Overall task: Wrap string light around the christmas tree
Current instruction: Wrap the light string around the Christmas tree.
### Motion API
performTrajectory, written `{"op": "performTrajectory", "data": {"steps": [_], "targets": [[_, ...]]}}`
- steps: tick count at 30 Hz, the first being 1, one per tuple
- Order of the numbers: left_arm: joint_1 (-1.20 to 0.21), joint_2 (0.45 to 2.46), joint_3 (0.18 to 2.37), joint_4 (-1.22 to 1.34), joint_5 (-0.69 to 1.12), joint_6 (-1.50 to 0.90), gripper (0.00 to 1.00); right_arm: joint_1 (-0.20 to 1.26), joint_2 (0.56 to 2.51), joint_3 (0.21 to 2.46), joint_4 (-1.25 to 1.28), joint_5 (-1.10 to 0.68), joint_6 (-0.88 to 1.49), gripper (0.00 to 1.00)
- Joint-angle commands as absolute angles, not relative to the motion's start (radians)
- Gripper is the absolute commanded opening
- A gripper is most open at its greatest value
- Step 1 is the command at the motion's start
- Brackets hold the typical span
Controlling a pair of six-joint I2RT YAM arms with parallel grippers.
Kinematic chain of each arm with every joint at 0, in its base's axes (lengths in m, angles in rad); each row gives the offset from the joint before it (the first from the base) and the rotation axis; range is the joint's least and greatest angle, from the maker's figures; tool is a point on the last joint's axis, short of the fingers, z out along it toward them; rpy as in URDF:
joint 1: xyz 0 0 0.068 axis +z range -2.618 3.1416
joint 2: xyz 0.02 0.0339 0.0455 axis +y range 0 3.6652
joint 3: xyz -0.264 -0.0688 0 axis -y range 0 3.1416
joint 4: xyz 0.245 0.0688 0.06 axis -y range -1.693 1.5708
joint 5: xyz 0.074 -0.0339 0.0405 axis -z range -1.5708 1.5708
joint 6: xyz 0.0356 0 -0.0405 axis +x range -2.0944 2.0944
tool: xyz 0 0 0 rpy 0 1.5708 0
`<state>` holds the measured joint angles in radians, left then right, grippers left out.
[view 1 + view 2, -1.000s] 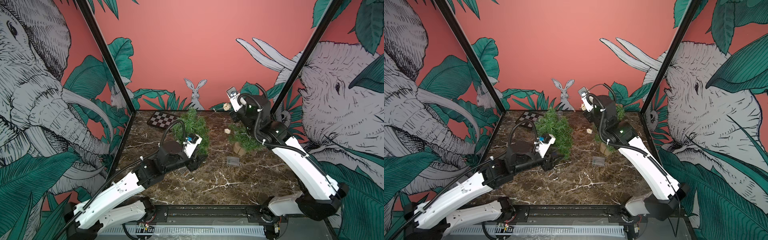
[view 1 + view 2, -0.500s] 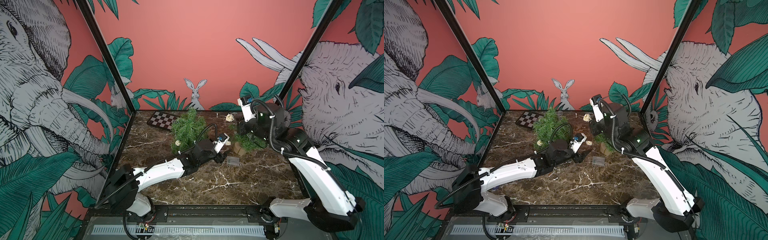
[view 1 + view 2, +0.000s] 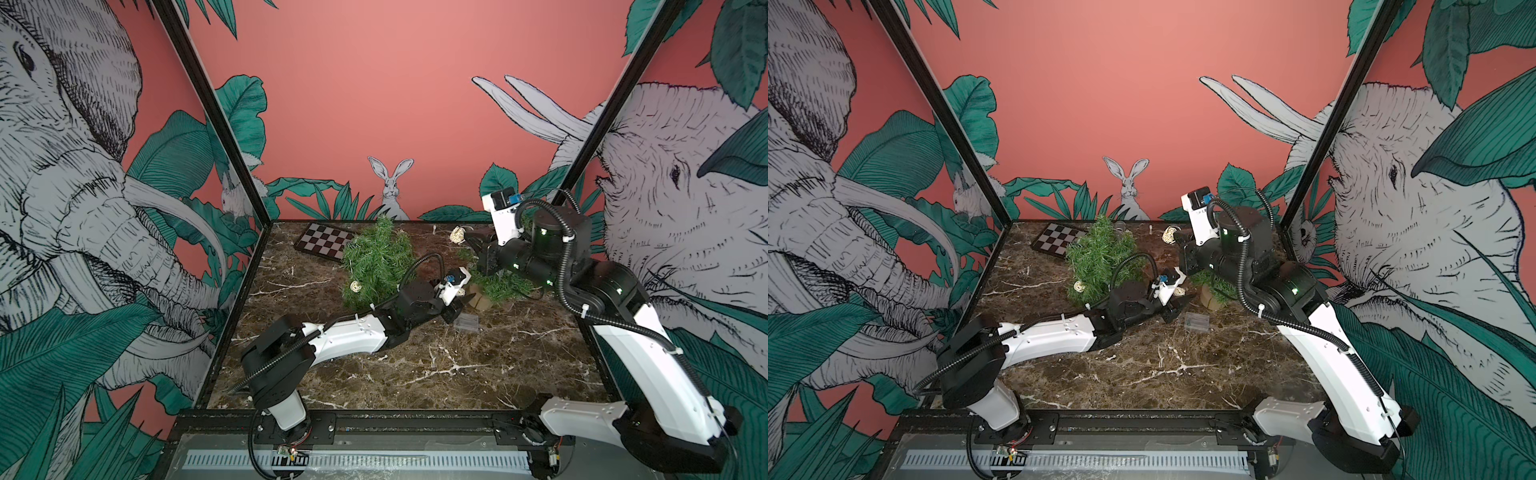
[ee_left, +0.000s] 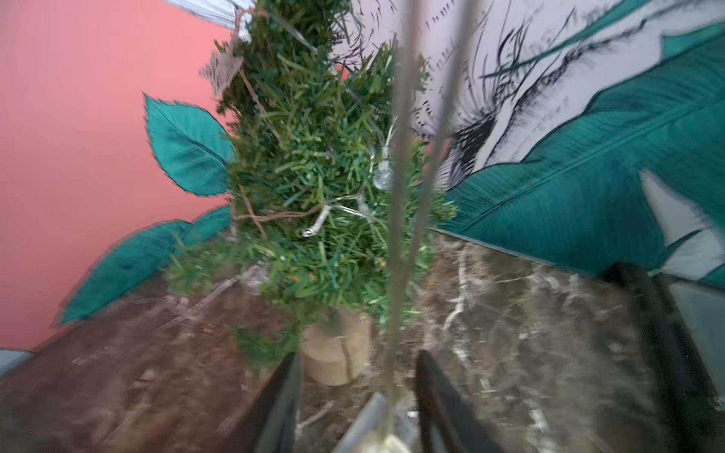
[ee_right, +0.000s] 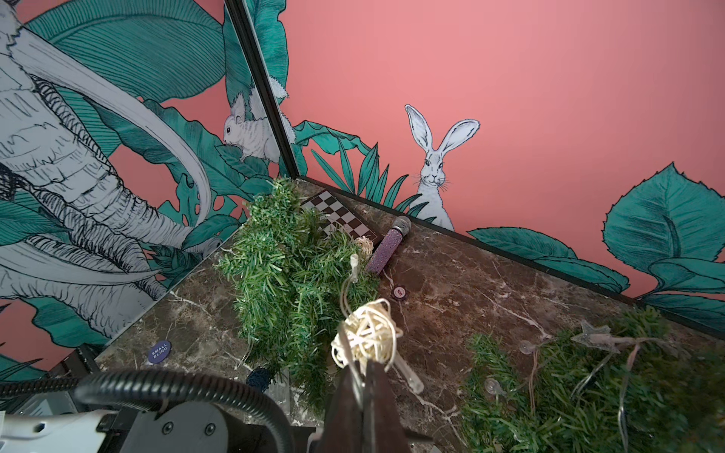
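Your left gripper [image 4: 357, 362]: jaws apart beside the christmas tree [image 4: 314, 157] stump [image 4: 337, 353], a strand [image 4: 396, 235] running between them.
Your right gripper [image 5: 363, 366]: above that tree, clamped on the string light [image 5: 367, 339] at a woven ball.

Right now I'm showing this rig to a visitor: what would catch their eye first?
Probably the right pincer, up near the back wall and shut on the string light at a pale wicker ball. Next, the two green trees: a bushy tree beside the checkerboard, and a smaller tree under the right arm, with the left pincer low at its base.
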<state>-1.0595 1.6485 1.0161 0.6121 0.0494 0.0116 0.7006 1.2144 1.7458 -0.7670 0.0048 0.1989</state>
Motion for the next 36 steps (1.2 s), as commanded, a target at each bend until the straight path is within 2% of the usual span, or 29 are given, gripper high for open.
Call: {"op": "performTrajectory", "data": {"steps": [1, 4, 8, 13, 17, 22, 29, 36], "targets": [[-1.064, 1.609, 1.040, 0.650, 0.158, -0.027, 0.26, 0.705, 1.195, 1.751, -0.715, 0.019, 0.191, 0.00], [-1.065, 1.563, 1.010, 0.607, 0.204, -0.081, 0.12, 0.704, 1.191, 1.734, -0.688, 0.038, 0.170, 0.00], [-1.070, 1.477, 0.990, 0.505, 0.227, -0.122, 0.04, 0.704, 1.197, 1.706, -0.647, 0.068, 0.145, 0.00], [-1.071, 1.367, 1.005, 0.289, 0.257, -0.196, 0.03, 0.704, 1.218, 1.643, -0.599, 0.104, 0.105, 0.00], [-1.076, 1.293, 1.053, 0.113, 0.377, -0.316, 0.02, 0.702, 1.254, 1.599, -0.575, 0.148, 0.071, 0.00], [-1.094, 1.205, 1.165, -0.174, 0.434, -0.306, 0.02, 0.699, 1.301, 1.567, -0.543, 0.179, 0.057, 0.00], [-1.091, 1.055, 1.263, -0.584, 0.344, -0.193, 0.03, 0.698, 1.346, 1.501, -0.490, 0.156, 0.086, 0.00], [-1.053, 1.038, 1.235, -0.816, 0.203, -0.180, 0.02, 0.697, 1.392, 1.412, -0.427, 0.093, 0.140, 0.00]]}}
